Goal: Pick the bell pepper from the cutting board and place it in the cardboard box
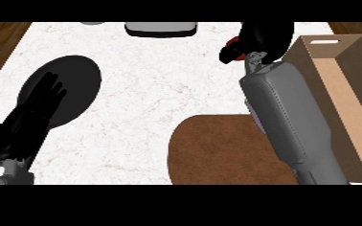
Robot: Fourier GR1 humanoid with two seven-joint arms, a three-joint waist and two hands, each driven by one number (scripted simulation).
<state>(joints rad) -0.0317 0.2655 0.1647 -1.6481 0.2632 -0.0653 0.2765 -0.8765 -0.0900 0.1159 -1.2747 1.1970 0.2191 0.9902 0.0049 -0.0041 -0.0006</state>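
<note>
My right hand [265, 38] is raised at the upper right, fingers curled round a red bell pepper [232, 41], of which only a small red patch shows at the hand's left. The hand hangs just left of the cardboard box [326, 72], which stands open along the right edge. The round brown cutting board [219, 151] lies below, partly under my right forearm, as is a purple eggplant at its far edge. My left hand [39, 100] rests open at the left, fingers straight, over a black plate [78, 76].
A grey and white appliance [160, 28] stands at the counter's far edge. The white marble counter [163, 81] spreads between plate, board and box. Wooden floor shows at both upper corners.
</note>
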